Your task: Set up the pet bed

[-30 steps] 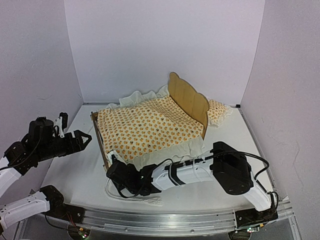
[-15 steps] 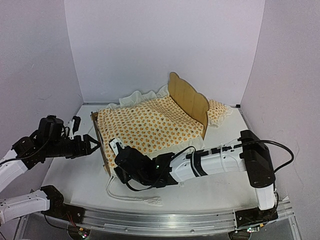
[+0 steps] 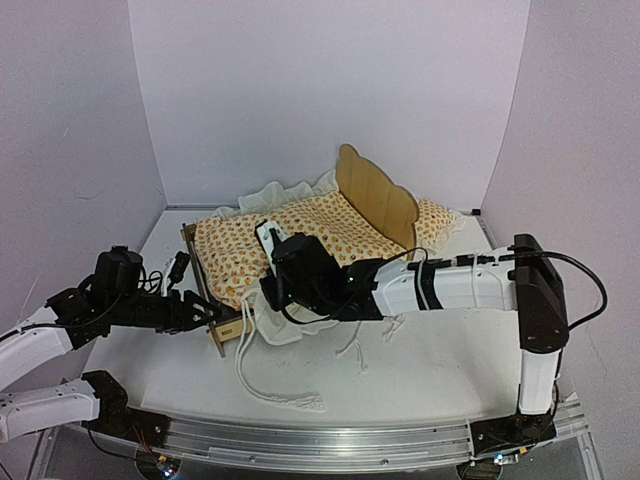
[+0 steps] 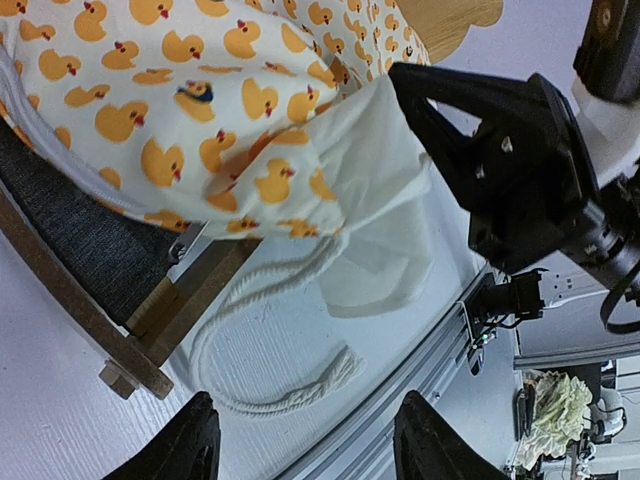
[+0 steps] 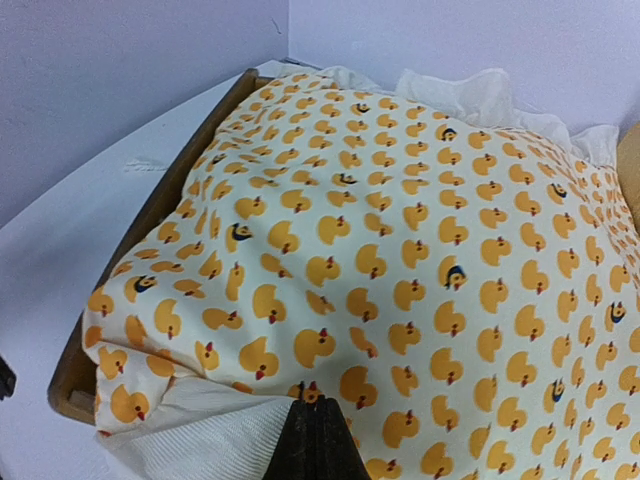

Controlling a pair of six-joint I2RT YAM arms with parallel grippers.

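**Top view.** The bed (image 3: 378, 208) stands at the middle-back of the surface (image 3: 430, 370). Its long axis runs from near-left to far-right, with the footboard (image 3: 195, 262) toward the left edge and the headboard (image 3: 360, 180) toward the back right corner. The quilt (image 3: 320, 225) covers most of the frame, so I judge the task well along. The pillow (image 3: 437, 220) lies on the surface behind the headboard and has yet to be placed. The quilt's near foot corner looks untucked, and a cord (image 3: 270, 390) trails toward the near edge. The right arm (image 3: 440, 285) reaches across to that corner, and the left arm (image 3: 110, 305) is just beside the footboard.

**Left wrist.** The left jaws stand apart with nothing between them, above the bed's near foot corner (image 4: 110, 335). The grey base (image 4: 70, 240) shows bare there. The right jaws pinch the quilt where its white ruffle (image 4: 380, 240) begins and lift it.

**Right wrist.** The right jaws are closed on the quilt's edge (image 5: 300, 385), and the duck print spreads away beyond them.
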